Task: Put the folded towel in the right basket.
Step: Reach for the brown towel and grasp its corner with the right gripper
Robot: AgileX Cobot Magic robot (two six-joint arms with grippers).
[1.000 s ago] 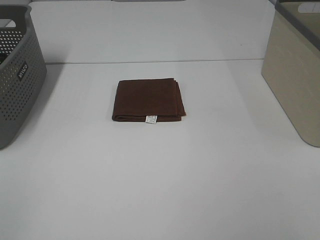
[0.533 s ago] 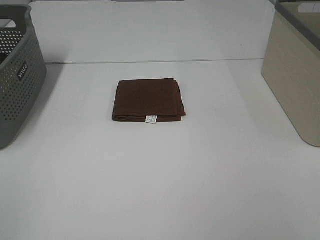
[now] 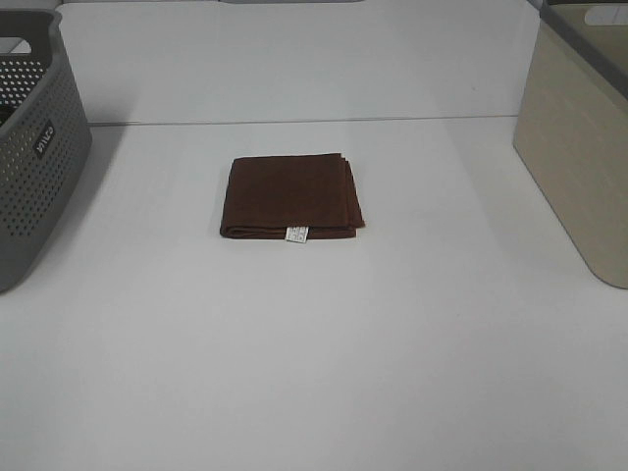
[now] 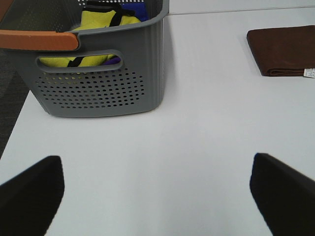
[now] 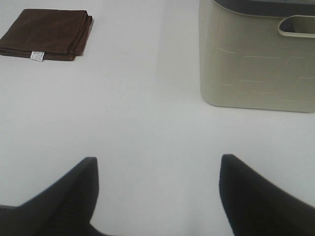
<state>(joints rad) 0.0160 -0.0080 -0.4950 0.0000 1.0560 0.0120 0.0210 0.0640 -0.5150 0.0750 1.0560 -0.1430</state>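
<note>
A folded brown towel (image 3: 290, 196) with a small white tag lies flat in the middle of the white table. It also shows in the left wrist view (image 4: 284, 50) and the right wrist view (image 5: 47, 33). The beige right basket (image 3: 579, 137) stands at the table's right edge, also in the right wrist view (image 5: 256, 64). My left gripper (image 4: 157, 194) is open and empty, near the grey basket, far from the towel. My right gripper (image 5: 157, 189) is open and empty, in front of the beige basket. Neither arm shows in the exterior high view.
A grey perforated basket (image 3: 34, 147) stands at the table's left edge; in the left wrist view (image 4: 98, 73) it holds yellow and blue items. The table's back edge (image 3: 294, 122) runs behind the towel.
</note>
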